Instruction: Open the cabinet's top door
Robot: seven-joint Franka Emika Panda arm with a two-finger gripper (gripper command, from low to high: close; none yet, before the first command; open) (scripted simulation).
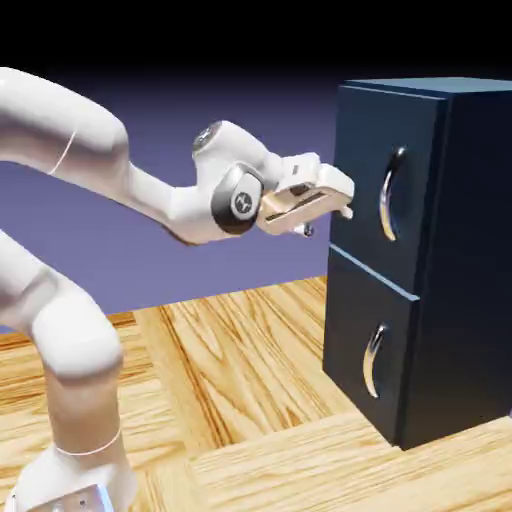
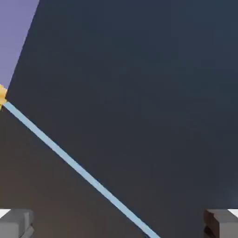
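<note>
- Your pincer point(image 1: 335, 205) is spread wide and holds nothing.
- It sits close to the left edge of the top door point(image 1: 385, 195), up on the cabinet point(image 1: 440, 270) that stands on the tabletop point(image 1: 250, 400).
- The door's silver handle point(image 1: 391, 193) stands up and down, just past the pincer to the right, not touched.
- You likely need to move right to reach it.

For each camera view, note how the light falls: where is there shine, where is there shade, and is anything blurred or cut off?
Exterior view: sharp; the backdrop darkens to black at the top, bright highlights run along the top door's handle and the lower handle, and the cabinet has a darker side face. Hand view: soft, filled by dim navy panel crossed by a pale blue line; only the open gripper tips show, cut by the bottom edge.
</note>
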